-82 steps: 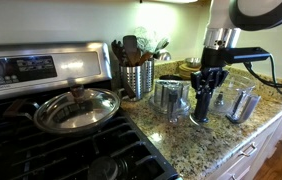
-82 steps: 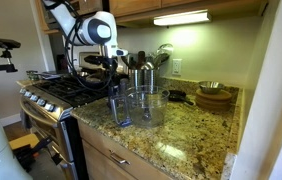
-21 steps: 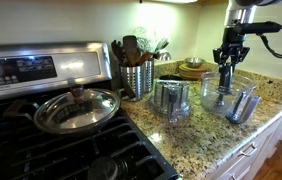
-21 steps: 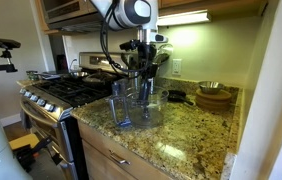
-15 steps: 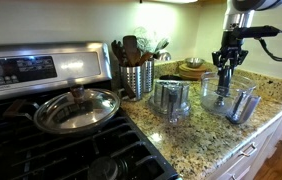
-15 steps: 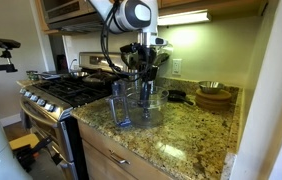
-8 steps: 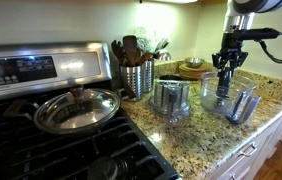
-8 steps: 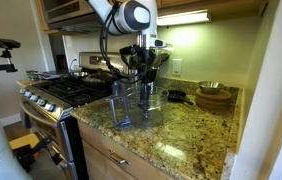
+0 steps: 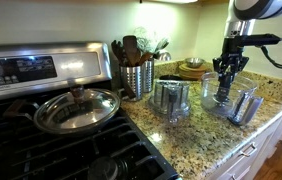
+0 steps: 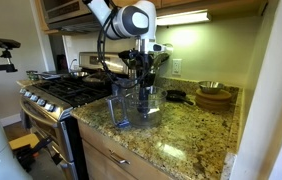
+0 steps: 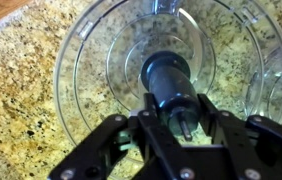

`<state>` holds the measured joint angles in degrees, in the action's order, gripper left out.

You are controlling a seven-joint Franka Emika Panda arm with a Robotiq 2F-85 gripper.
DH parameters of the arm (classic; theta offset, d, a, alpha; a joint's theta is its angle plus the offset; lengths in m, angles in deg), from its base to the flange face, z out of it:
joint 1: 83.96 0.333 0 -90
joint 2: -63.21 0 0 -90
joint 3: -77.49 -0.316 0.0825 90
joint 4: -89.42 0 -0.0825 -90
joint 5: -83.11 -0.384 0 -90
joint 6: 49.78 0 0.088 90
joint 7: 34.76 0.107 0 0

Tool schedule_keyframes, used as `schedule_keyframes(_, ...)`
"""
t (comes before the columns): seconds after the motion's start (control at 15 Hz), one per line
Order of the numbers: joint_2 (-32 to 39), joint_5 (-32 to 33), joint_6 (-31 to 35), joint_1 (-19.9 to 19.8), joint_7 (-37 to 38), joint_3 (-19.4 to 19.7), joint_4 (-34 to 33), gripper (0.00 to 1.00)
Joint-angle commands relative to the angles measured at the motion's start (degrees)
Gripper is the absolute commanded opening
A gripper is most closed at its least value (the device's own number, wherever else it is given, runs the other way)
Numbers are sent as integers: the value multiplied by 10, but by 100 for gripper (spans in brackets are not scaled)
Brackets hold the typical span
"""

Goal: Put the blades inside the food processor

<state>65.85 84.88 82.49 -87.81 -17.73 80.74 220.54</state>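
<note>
Wrist view, looking straight down: a clear food processor bowl (image 11: 81, 60) fills most of the frame, set on a speckled granite counter (image 11: 21, 110). At the centre of the bowl the dark hub of the blade assembly (image 11: 171, 80) is seen end-on, with a small metal pin at its near end. The cutting edges themselves cannot be made out. The black gripper (image 11: 177, 118) enters from the bottom edge.

In both exterior views the gripper (image 9: 227, 75) (image 10: 144, 80) is shown pointing down over the bowl (image 9: 216, 98) (image 10: 141, 108). The bowl stands toward the counter's front edge, between the stove-side end and the far end.

Risks, as judged from here:
- The hub may be lowered slightly off the bowl's central post. It could then jam or sit tilted, and the light bowl could be pushed across the granite.
- If the hub is released while high or tilted, the assembly may topple against the bowl wall.
- The bowl rim may be struck by the gripper body if it is lowered further.

The fingers (image 11: 131, 135) are drawn in narrow on either side of the hub and appear to be gripping it. The hub lies directly between them, its length running away from the camera down into the bowl.
</note>
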Motion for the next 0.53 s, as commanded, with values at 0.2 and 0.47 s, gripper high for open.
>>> schedule_keyframes(0.2,18,-18,11,3,-2,2,4,20)
schedule_keyframes(0.47,14,-33,3,7,-13,-4,7,77)
